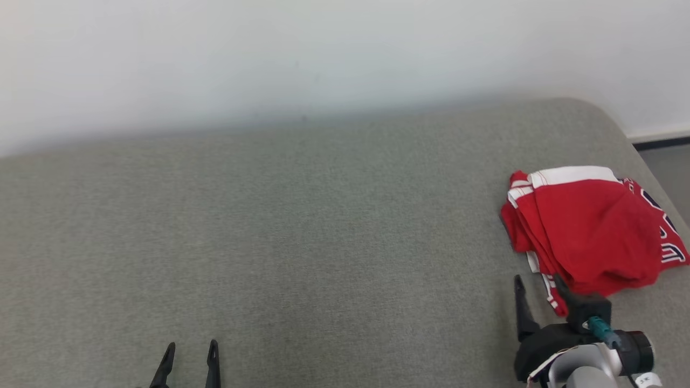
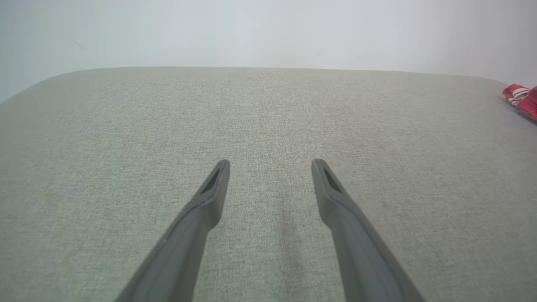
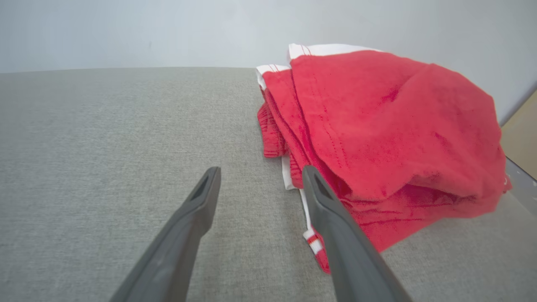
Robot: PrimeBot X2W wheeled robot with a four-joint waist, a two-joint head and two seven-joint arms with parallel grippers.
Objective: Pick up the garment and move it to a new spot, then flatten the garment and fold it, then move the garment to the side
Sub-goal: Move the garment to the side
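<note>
Closest to the robot, at the bottom left of the head view, the left end effector (image 1: 192,345) just pokes its two dark fingertips up into frame. Its fingers are spread wide with nothing between them, and its own wrist view shows the same thing: left end effector (image 2: 270,162) gaping over bare grey-green cloth, well apart from anything else.

Over on the bottom right, the right end effector (image 1: 537,279) is also spread wide and isn't gripping anything. One finger sits over plain fabric, and the other lines up with the near corner of the garment (image 1: 587,231). From the right wrist view, the right end effector (image 3: 261,170) has that finger overlapping the white-and-red striped hem at the near edge of the pile, but I honestly can't tell if it's touching the cloth or just hanging above it.

The garment (image 3: 377,126) itself is red with white bands, in a loosely folded, slightly puffy stack with several layers showing along its left side. There's some dark lettering with white outline on the edge farthest to the right. It lies on the right side of the upholstered surface (image 1: 302,237), close to the rounded right-hand edge. A sliver of the garment (image 2: 522,96) also peeks in at the far right of the left wrist view.

Behind all that is a plain white wall (image 1: 323,54), and at the far right a strip of floor (image 1: 671,172) with a dark baseboard (image 1: 663,143).
</note>
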